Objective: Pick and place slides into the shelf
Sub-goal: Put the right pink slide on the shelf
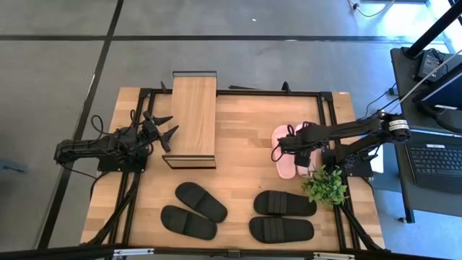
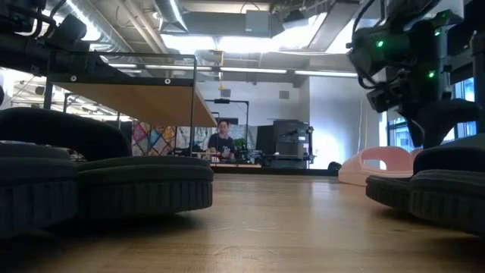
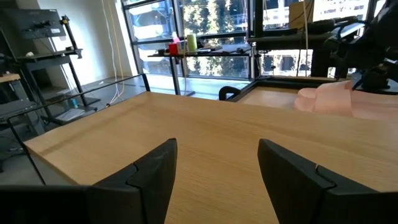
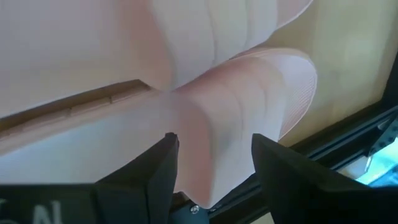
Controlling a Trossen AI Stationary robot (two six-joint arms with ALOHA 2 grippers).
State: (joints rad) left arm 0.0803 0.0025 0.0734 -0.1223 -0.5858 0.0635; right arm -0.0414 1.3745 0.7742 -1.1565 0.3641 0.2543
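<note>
The light pink pair of slides (image 1: 286, 154) lies right of the table's middle, soles on the tabletop. My right gripper (image 1: 280, 144) hangs over it, open; in the right wrist view its fingers (image 4: 214, 146) stand on either side of one pink slide's strap (image 4: 239, 102). Two black pairs lie near the table's near edge, one left (image 1: 192, 209) and one right (image 1: 282, 217). The shelf (image 1: 195, 119) stands left of centre at the far side. My left gripper (image 1: 167, 130) is open at the shelf's left side, level with its top board (image 3: 205, 137). My right gripper comes at the pink slide from above, slanting in from the table's right, with one finger (image 4: 163, 168) on each side of the strap's ridge (image 4: 217, 118). I cannot tell whether the fingers touch the strap. The slide lies flat on the table.
A small green plant (image 1: 326, 186) stands just near of the right arm, close to the right black pair. In the low view the black slides (image 2: 106, 182) fill the foreground. Bare tabletop (image 1: 245, 144) lies between the shelf and the pink pair. A person (image 2: 221, 140) sits far behind the table.
</note>
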